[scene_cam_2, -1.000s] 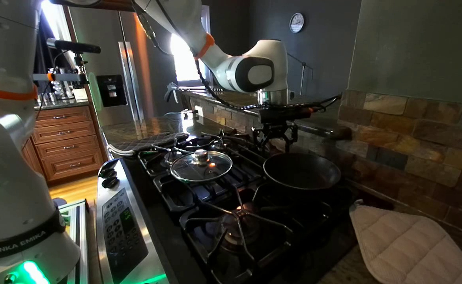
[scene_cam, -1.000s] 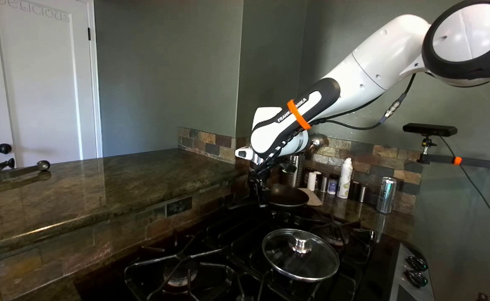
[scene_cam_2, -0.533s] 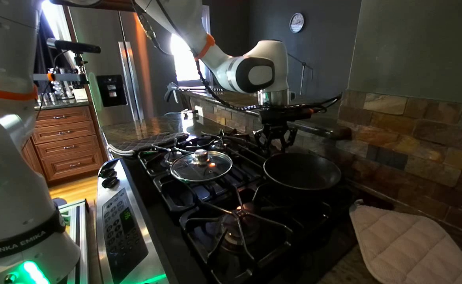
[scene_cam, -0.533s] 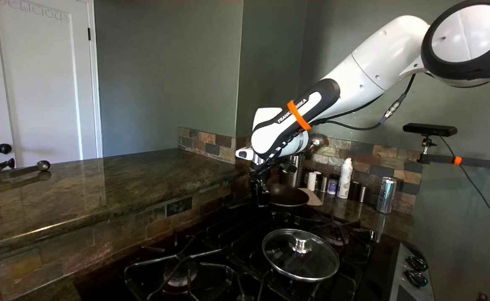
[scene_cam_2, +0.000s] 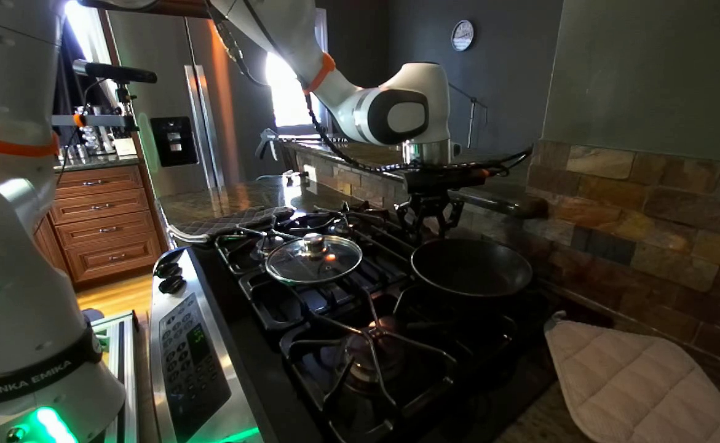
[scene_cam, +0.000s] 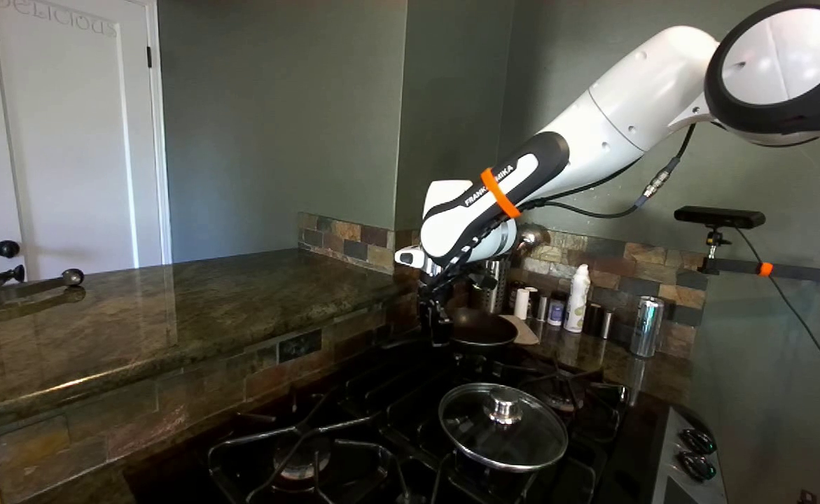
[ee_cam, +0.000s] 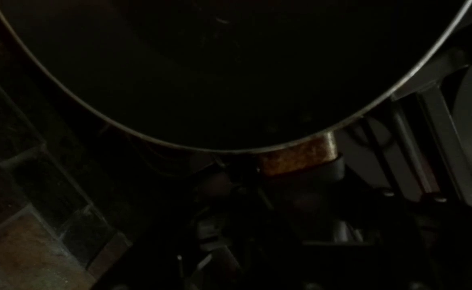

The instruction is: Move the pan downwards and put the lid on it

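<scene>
The dark round pan (scene_cam_2: 470, 267) sits on a back burner by the tiled wall, its handle (scene_cam: 402, 342) reaching left behind my gripper in an exterior view. My gripper (scene_cam_2: 430, 232) points down at the pan's near-rim side, its jaws drawn together around the handle. In the dim wrist view the pan's inside (ee_cam: 236, 80) fills the top, and a reddish-brown bracket (ee_cam: 300, 157) joins it to the handle; the fingers are mostly lost in shadow. The clear glass lid (scene_cam: 503, 441) with its metal knob (scene_cam: 503, 406) lies on the front grates, apart from the pan.
Black stove grates (scene_cam_2: 372, 332) surround pan and lid. A raised stone counter (scene_cam: 241, 308) runs behind the stove. A quilted pad (scene_cam_2: 642, 375) lies past the pan. A spray can (scene_cam: 578, 301) and a metal canister (scene_cam: 647, 327) stand by the back wall.
The gripper's fingers have come together from a wider stance onto the pan's handle. The arm has barely moved, and the pan and lid stay in place.
</scene>
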Available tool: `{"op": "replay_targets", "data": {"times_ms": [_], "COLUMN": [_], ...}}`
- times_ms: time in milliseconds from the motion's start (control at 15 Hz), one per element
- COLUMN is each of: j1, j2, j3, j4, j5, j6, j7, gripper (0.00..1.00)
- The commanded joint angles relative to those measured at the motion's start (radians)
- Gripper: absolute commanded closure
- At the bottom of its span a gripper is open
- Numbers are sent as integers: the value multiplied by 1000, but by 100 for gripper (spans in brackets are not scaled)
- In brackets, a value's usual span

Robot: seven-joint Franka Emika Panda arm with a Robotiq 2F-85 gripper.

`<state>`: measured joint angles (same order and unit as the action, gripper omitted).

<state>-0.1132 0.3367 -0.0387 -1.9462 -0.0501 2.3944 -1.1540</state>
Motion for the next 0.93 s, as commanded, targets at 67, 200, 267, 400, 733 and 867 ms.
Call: {"op": "replay_targets", "data": {"times_ms": [67,200,267,400,733,867], "j1": [-4,-2,2,3,9,16], "j2": [-7,-14,-16,-16,-33,-39], "j3": [0,-3,-7,-10,-19,-28], "j4": [6,1,-1,-1,-15,-19], "j5": [-27,-35,-47,-66,-112,-147], "j6": [-5,-10,-12,-18,-24,-35], "j7": [67,92,111,140,238,302], "gripper": [78,78,78,78,78,78]}}
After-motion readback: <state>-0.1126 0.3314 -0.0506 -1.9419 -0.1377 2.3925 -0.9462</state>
